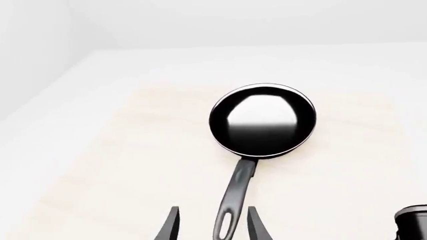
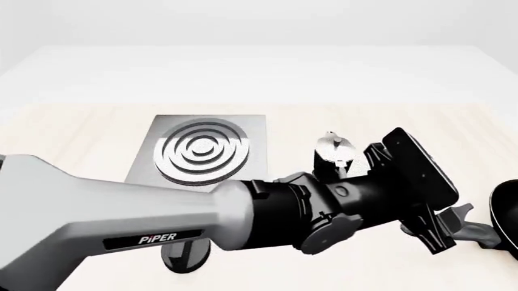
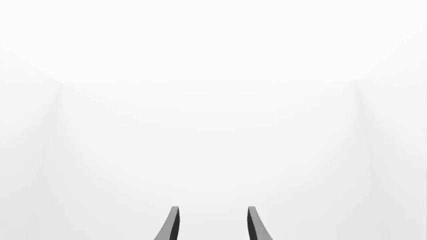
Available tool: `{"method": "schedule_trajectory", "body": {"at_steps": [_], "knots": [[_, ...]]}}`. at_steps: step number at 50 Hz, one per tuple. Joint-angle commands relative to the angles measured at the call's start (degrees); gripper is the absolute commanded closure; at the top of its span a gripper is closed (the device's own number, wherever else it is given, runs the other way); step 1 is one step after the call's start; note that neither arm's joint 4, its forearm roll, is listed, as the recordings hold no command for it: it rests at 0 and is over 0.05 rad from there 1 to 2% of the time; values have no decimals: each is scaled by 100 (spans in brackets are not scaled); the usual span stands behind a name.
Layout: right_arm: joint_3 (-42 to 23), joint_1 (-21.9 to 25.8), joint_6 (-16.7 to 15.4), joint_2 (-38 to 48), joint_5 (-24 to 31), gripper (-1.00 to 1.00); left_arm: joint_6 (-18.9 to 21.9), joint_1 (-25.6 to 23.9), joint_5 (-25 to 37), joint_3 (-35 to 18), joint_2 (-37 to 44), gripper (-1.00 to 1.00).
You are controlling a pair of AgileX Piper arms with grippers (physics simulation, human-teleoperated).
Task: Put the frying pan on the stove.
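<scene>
**L claw lines up on pan handle**

L gripper spread wide, handle end sitting between its fingers, not pinched. Frying pan lies on table at far right, well apart from stove. R gripper spread too, holding nothing.

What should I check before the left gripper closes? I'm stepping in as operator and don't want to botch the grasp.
1. Left gripper open: ok, fingers apart.
2. Frying pan handle between the fingers: ok, its holed end sits there.
3. Fingers low enough around the handle: cannot tell.
4. Stove burner free: ok, nothing on it.
5. Moka pot clear of the carry path: not ok, it stands between pan and stove.
6. Right gripper out of the way: ok, open, facing blank space.
</scene>
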Motion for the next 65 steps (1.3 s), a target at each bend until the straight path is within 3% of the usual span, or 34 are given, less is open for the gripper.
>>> {"method": "schedule_trajectory", "body": {"at_steps": [1,65], "knots": [[5,-51,39,0,-2,-100,-71,16,41,-259,322,-100],[23,-149,123,0,-5,-100,-259,-92,511,-1518,1585,-100]]}}
